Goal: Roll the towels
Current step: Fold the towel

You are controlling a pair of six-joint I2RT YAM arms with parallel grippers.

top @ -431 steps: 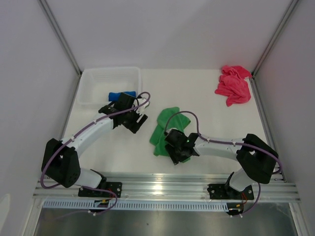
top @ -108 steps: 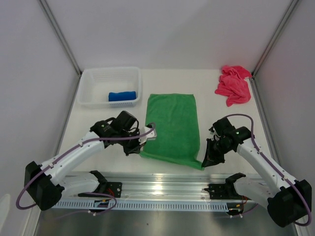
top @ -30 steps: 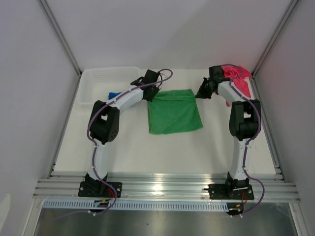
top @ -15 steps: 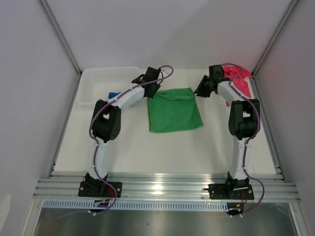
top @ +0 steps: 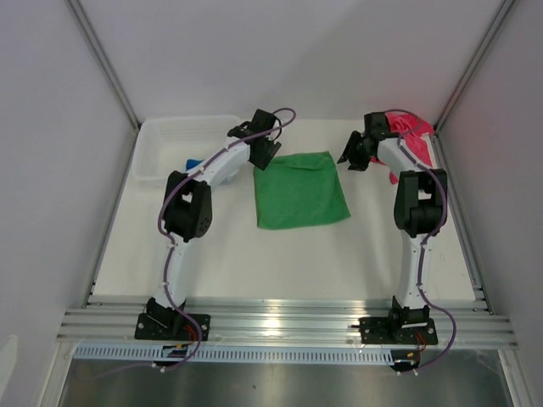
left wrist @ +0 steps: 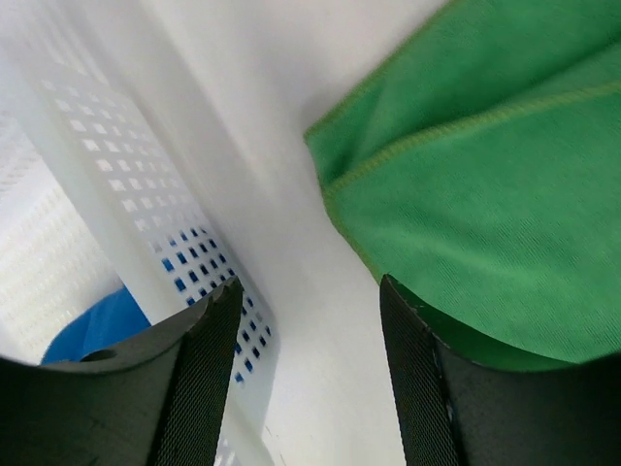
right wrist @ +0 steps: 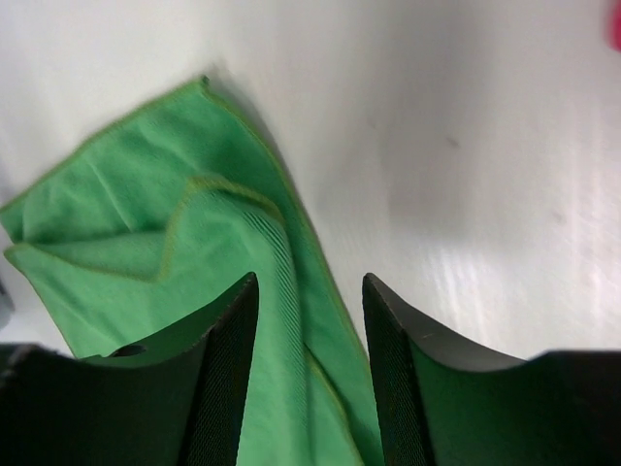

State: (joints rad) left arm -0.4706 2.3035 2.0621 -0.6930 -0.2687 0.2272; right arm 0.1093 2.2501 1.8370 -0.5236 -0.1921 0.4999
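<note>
Your left gripper (top: 268, 158) is spread and empty. The folded green towel (top: 301, 188) lies just to its right, and the white basket (top: 165, 140) to its left holds what looks like the blue towel (left wrist: 87, 330). Your right gripper (top: 346, 160) is also spread, between the green towel and the pink towel (top: 417, 127).

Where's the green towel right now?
In the top view the green towel lies folded flat mid-table, between the basket on its left and the pink towel at right.

Both arms stretched far forward. Left gripper (top: 264, 153) jaws parted, empty. Right gripper (top: 351, 158) jaws parted, empty.
</note>
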